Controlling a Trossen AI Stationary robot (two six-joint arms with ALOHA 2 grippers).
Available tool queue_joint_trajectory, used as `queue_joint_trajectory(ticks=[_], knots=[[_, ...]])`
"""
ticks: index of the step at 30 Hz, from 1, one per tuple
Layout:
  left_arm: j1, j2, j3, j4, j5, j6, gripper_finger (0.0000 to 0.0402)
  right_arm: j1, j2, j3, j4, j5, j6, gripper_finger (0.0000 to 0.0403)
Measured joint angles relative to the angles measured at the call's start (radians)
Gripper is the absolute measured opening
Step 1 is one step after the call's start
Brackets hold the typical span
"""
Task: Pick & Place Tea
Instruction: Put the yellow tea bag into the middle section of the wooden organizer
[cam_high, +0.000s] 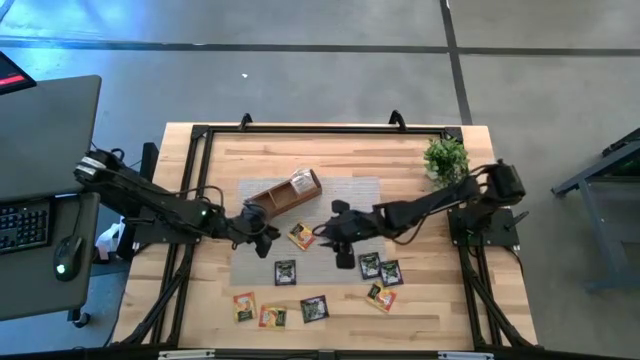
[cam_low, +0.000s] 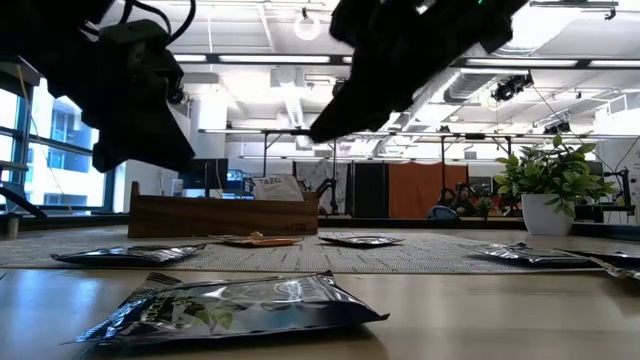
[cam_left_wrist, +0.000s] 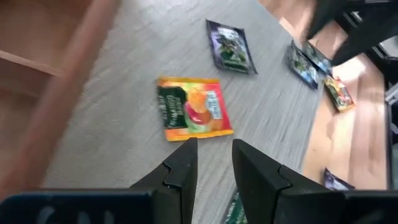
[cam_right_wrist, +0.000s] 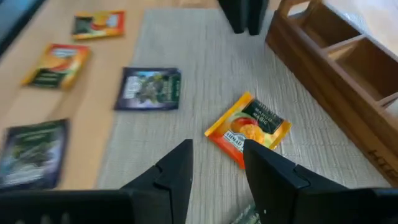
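right hand above yellow sachet

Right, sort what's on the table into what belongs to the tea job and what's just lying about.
Belongs to the job:
- yellow-orange sachet on the grey mat, between both arms
- dark sachets and other loose sachets on the mat and the bare wood
- wooden compartment tray
- left tool and right tool, both over the mat

Just lying about:
- potted plant at the table's corner
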Motion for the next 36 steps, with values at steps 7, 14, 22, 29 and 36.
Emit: queue_joint_trajectory(ticks=[7, 14, 22, 29, 36], knots=[[0.0, 0.17, 0.0, 0.103, -0.015, -0.134, 0.0099, -0.038, 0.184, -0.001, 0.185, 0.038, -0.017, 0.011], [0.021, 0.286, 0.0, 0.135, -0.069, -0.304, 0.0099, -0.092, 0.238, -0.001, 0.203, 0.06, -0.005, 0.0023], [0.087, 0.304, 0.0, 0.21, -0.014, -0.288, 0.0099, -0.108, 0.281, 0.0, 0.214, -0.043, 0.023, 0.0008], [0.121, 0.304, 0.0, 0.209, 0.065, -0.288, 0.0099, -0.108, 0.323, 0.002, 0.284, -0.068, 0.038, 0.0003], [0.12, 0.304, 0.0, 0.209, 0.109, -0.283, 0.0099, -0.107, 0.326, 0.002, 0.28, -0.047, 0.053, 0.0003]])
